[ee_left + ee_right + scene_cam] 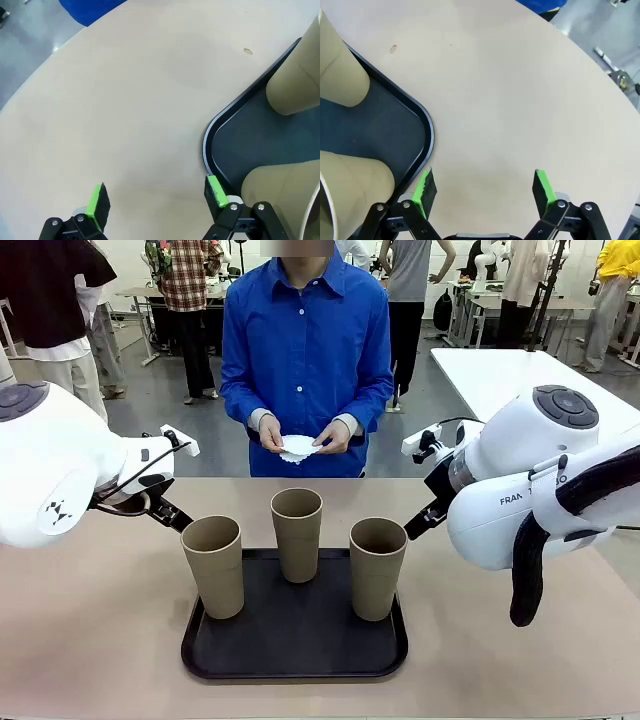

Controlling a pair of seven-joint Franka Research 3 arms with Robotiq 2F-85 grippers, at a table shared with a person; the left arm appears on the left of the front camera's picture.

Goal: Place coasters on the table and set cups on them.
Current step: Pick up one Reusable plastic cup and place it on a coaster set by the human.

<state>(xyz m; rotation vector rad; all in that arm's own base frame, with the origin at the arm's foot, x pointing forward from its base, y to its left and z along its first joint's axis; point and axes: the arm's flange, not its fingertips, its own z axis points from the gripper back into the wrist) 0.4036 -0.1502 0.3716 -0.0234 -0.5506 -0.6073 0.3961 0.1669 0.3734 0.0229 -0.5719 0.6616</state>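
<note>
Closest to the bottom of the front view, a black tray [295,655] sits on the table [90,640] with all three cups on it, upright, rims up. The left cup [213,565] and right cup [378,565] stand forward, and the middle cup [297,532] is a little behind and between them. The arms flank the tray. In its wrist view the left gripper [156,196] hangs with its jaws spread wide and empty over bare tabletop, the tray's rounded corner just beside one finger at lower right. The right gripper [484,183] mirrors it, just as wide and empty, with the tray corner at its lower left. So each outer cup is nearest its own side's gripper, tall axis vertical, and looks best taken from the side. Past the tray, at top centre, a person in a blue shirt [305,350] holds the coasters [298,448] between the picture-left hand [272,434] and the picture-right hand [335,435], well apart from both grippers and about midway between them. No coaster is down yet, and I'd guess that comes first.
</note>
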